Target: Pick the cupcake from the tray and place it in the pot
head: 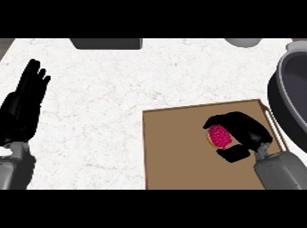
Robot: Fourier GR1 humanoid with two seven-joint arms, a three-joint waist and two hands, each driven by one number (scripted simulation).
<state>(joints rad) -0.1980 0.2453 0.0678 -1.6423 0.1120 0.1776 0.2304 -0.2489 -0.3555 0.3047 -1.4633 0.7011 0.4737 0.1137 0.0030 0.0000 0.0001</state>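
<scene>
So the robot's right hand (242,133) has its black fingers and thumb curled round the pink-frosted cupcake (219,135), which sits over the flat brown rectangular tray (175,151) on the white speckled stone counter (116,84). Can't tell if the cupcake is lifted or touching the tray. The big dark grey round pot (300,93) is just beside the tray at the right edge. The left hand (21,107) is resting open at the left side, fingers up, holding nothing.
</scene>
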